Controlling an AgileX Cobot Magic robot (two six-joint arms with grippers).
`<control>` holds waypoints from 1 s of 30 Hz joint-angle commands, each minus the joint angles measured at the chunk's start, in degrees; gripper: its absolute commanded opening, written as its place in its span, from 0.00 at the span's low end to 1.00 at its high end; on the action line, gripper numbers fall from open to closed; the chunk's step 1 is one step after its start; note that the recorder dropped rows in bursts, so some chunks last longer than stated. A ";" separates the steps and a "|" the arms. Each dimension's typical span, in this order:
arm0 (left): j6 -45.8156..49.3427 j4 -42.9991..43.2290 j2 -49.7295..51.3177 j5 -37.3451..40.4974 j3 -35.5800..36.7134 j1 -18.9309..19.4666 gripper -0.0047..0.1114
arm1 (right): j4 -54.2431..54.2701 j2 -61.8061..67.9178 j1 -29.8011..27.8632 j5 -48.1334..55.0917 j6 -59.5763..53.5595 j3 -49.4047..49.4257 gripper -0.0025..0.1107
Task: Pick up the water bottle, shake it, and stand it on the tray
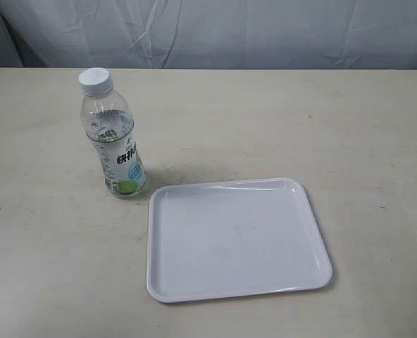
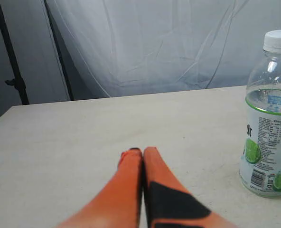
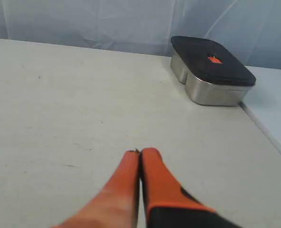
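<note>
- The pale table (image 1: 46, 274) is seen bearing both things of the task. Neither arm is shown in the exterior view.
- The tray (image 1: 237, 243) is laid flat near the middle of the table, with nothing seen on it. Its far-left corner is found just beside the bottle's base, though it cannot be told whether they touch.
- The water bottle (image 1: 115, 144) is stood upright on the table, outside the tray at its left, with the cap (image 1: 96, 80) screwed on and liquid seen inside.
- The left gripper (image 2: 141, 153) is held well above the table with its orange fingers pressed together, nothing between them. In the left wrist view the bottle (image 2: 268, 123) is seen ahead of the tips and off to one side of their line, apart from them.
- The right gripper (image 3: 140, 153) is likewise closed on nothing. Only a metal box with a dark lid (image 3: 211, 71) is seen ahead of it, and no bottle.
- The step in hand is judged to be the reach, and the left arm is better placed for it.
- The jaws are best opened wider than the bottle first, then swung onto its line.
- The labelled body should be grasped level so that nothing is tipped.
</note>
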 commanded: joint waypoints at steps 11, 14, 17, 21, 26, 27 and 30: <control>-0.15 0.00 -0.24 -0.72 0.16 -0.40 0.06 | 52.78 -0.29 -0.27 -21.35 17.36 0.14 0.06; -0.15 0.00 -0.24 -0.72 0.16 -0.40 0.06 | 54.47 -0.29 -0.27 -21.50 17.36 0.14 0.06; -0.15 0.00 -0.24 -0.72 0.16 -0.40 0.06 | 51.47 -0.29 -0.27 -28.20 16.95 -1.16 0.06; -0.15 0.00 -0.24 -0.72 0.16 -0.40 0.06 | 35.52 5.03 -0.27 -35.00 16.04 -8.30 0.01; -0.15 0.00 -0.24 -0.72 0.16 -0.40 0.06 | 16.97 21.64 -0.27 -38.56 16.04 -20.09 0.01; -0.15 0.00 -0.24 -0.72 0.16 -0.40 0.06 | 12.30 26.92 -0.16 -38.64 16.31 -22.80 0.01; -0.15 0.00 -0.24 -0.48 0.16 -0.40 0.06 | 3.04 38.92 0.95 -39.73 19.55 -29.46 0.01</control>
